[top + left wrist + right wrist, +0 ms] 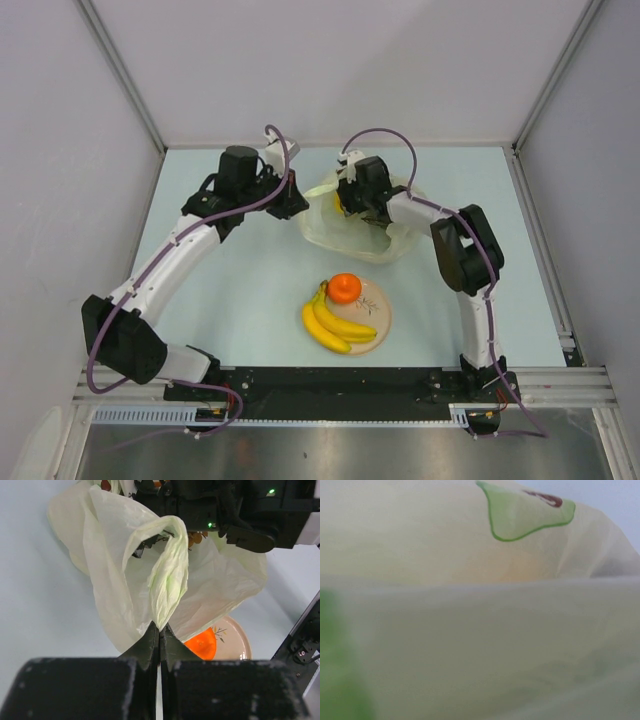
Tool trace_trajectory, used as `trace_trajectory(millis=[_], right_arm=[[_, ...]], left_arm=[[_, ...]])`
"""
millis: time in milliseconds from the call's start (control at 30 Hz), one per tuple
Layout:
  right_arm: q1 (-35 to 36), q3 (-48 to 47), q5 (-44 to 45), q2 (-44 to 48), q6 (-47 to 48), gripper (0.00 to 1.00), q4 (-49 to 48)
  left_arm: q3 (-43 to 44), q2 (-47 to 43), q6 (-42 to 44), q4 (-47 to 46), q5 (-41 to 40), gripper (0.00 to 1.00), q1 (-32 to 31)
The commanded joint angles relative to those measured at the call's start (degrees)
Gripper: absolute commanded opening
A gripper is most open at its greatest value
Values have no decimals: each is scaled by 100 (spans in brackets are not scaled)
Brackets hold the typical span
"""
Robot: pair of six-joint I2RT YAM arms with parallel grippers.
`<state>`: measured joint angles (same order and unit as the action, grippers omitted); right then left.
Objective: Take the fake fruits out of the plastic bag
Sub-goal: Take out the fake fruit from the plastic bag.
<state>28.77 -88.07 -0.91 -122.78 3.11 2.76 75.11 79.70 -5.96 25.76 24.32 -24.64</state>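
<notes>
Pinches limp, crinkly bag (107, 575) by its handle (170, 575), left gripper (160, 630) clenched; cannot tell right gripper (358, 212) state inside; take light, hard, probably slick fruit (340, 203) across its middle.

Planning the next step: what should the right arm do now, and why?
Probably make sure of a grip on the yellow fruit and lift it out: the right gripper is inside the plastic bag, whether open or closed can't be told, the left gripper pinches its handle, and only banana bunch and orange sit on the plate.
</notes>
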Motion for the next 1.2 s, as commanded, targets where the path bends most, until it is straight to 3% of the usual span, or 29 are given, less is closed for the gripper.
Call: trace_trajectory(millis=[0, 133, 467, 833, 1167], right_arm=[[40, -26, -462, 790, 277, 53, 268], [119, 228, -612, 1177, 478, 45, 391], [287, 826, -973, 2258, 778, 39, 997], [462, 2162, -2036, 4454, 1472, 36, 1647], [1359, 3928, -1808, 6652, 3001, 36, 2167]], left_arm=[[-93, -174, 77, -168, 12, 1, -32], [-137, -165, 16, -290, 21, 0, -32], [-225, -288, -11, -308, -102, 0, -14], [-497, -420, -265, -440, -23, 0, 91], [-445, -333, -415, -484, 91, 0, 91]])
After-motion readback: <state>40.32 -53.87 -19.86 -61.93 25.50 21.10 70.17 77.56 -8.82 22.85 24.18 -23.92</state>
